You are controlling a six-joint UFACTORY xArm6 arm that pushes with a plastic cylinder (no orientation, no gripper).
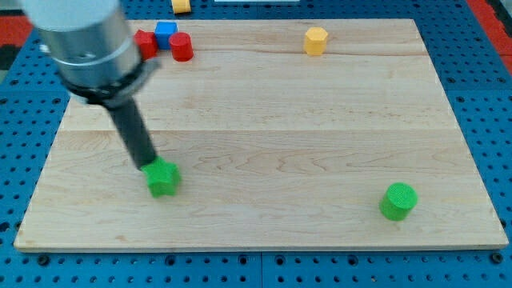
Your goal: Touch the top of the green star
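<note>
1. Camera view: wooden board [264, 144] filled most of the frame, set on a blue perforated base [488, 48].
2. Arm housing, grey and blurred, occupied the upper left of the frame; dark rod [132, 132] ran down and to the right from it.
3. My tip [150, 166] sat at the upper-left edge of the green star [163, 178], at or against its top side. Contact probable but not confirmed: rod end and block edge merged in the view.
4. Green star lay in the lower left of the frame, on the board, well apart from all other blocks.
5. No gripper fitted; rod only, so no open or closed state to record.
6. Green cylinder [398, 200] stood in the lower right of the frame, near the board's bottom edge.
7. Yellow block [316, 40], roughly hexagonal, stood in the upper right of centre, near the board's top edge.
8. Cluster at upper left, just right of the arm housing: red block [146, 43] partly hidden by the housing, blue block [166, 33] behind, red cylinder [182, 47] at the right of the group. All three close together; touching or not, unclear.
9. Second yellow block [182, 6] cut off by the frame's top edge, just off the board; shape not readable.
</note>
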